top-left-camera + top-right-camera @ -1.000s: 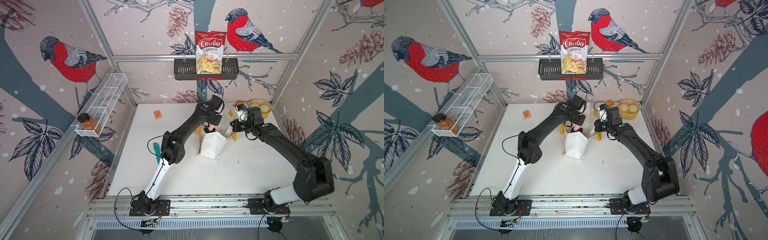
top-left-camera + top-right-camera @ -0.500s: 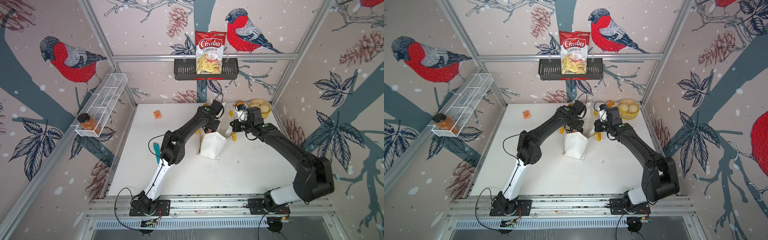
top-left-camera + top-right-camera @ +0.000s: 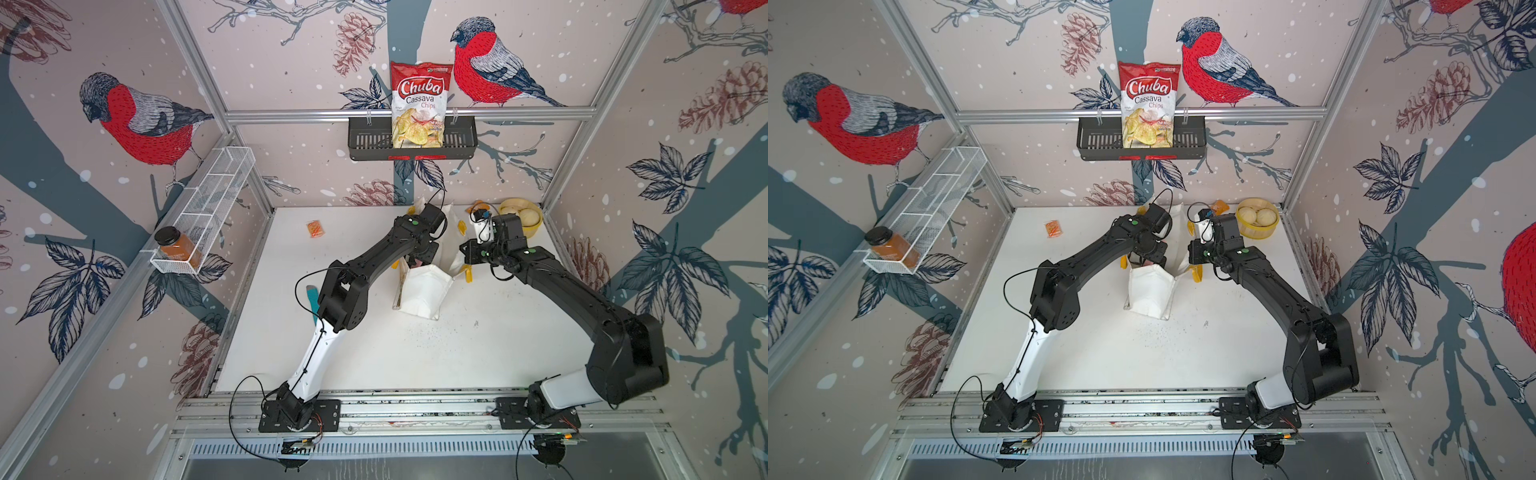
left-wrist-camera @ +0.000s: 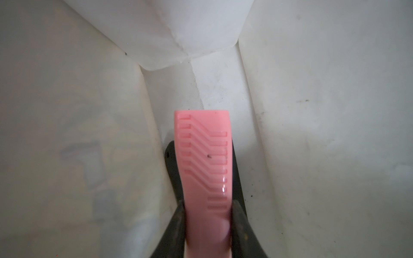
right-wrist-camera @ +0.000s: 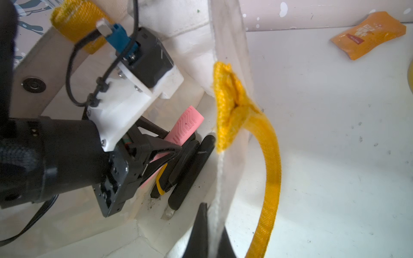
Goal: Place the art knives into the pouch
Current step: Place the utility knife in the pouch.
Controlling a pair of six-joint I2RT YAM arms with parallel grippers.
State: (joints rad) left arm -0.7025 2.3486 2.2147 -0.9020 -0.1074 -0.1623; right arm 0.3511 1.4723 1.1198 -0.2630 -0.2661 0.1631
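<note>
Pink art knife (image 4: 204, 169) inside white pouch (image 3: 424, 291) — mouth open

Bullfinch wallpaper (image 3: 145, 124) (snowy), white tabletop (image 3: 415, 353)

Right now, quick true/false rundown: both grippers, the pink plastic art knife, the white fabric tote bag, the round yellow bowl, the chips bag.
1. The left gripper grips the pink plastic art knife. True.
2. The knife lies loose outside the white fabric tote bag. False: it is held inside the bag.
3. The right gripper is open, clear of the bag. False: it is shut on the bag's rim.
4. The red-and-white chips bag stands in the black wall basket. True.
5. The round yellow bowl is empty. False: two pale round items sit in it.
</note>
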